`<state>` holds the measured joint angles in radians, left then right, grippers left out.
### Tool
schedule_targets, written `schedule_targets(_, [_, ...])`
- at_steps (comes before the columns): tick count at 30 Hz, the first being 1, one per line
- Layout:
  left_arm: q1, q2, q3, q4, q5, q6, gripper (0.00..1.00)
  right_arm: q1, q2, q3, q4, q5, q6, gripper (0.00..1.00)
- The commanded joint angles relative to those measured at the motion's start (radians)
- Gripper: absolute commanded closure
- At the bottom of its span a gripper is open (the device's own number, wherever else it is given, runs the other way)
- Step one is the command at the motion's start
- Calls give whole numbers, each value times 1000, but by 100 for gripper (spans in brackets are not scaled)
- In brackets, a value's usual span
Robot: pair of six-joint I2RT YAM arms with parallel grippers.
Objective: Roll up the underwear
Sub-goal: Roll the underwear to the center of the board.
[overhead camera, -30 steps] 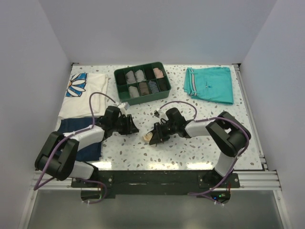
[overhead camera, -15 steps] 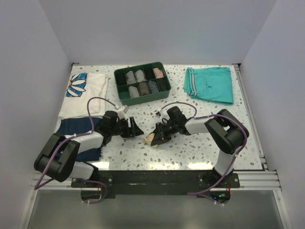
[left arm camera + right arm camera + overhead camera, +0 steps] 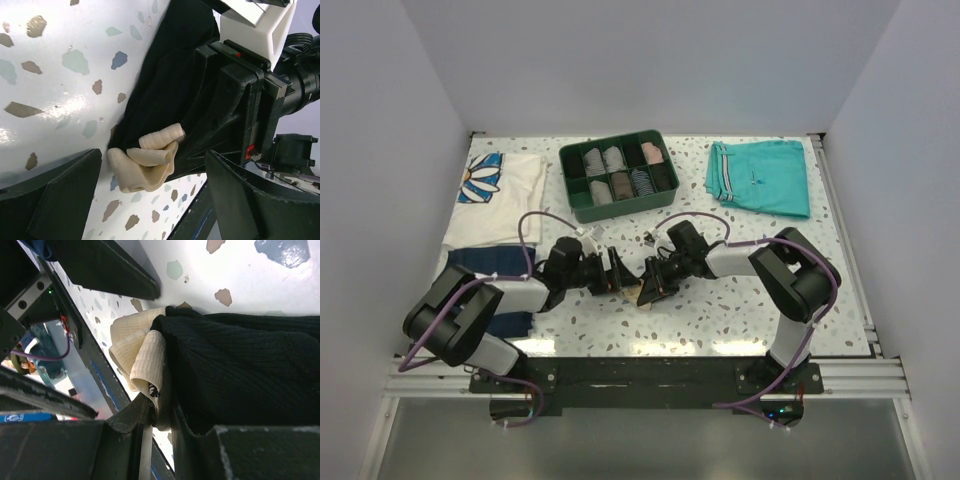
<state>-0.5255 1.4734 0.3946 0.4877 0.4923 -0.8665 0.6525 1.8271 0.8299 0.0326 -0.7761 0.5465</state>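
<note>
The underwear [image 3: 642, 291], black with a beige waistband, lies bunched on the speckled table between the two grippers. My right gripper [image 3: 656, 282] is shut on it: in the right wrist view the black fabric [image 3: 240, 365] and the beige band [image 3: 145, 360] are pinched between its jaws [image 3: 170, 440]. My left gripper [image 3: 616, 276] stands open right beside it. In the left wrist view the curled beige band [image 3: 145, 165] lies between the spread fingers [image 3: 65, 200], not held, and the right gripper's body [image 3: 240, 100] sits just behind the black fabric [image 3: 160, 85].
A green divided tray [image 3: 572, 153] holding several small rolls stands at the back centre. Teal shorts [image 3: 760, 177] lie at the back right. A white shirt with a daisy print [image 3: 500, 195] and a navy folded garment [image 3: 485, 275] lie on the left.
My left gripper has opened wide and slid right, up to the underwear. The right gripper has stayed shut on the fabric, shifted only slightly.
</note>
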Motion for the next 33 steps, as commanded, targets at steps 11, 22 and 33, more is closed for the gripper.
schedule_targets(11, [-36, 64, 7, -20, -104, -137, 0, -4, -26, 0, -53, 54, -39, 80])
schedule_targets(22, [-53, 44, -26, -244, -205, -252, 5, -4, -34, 5, -57, 80, -39, 80])
schedule_targets(33, [-62, -27, -33, -431, -334, -252, 15, -2, -46, 5, -66, 100, -45, 80])
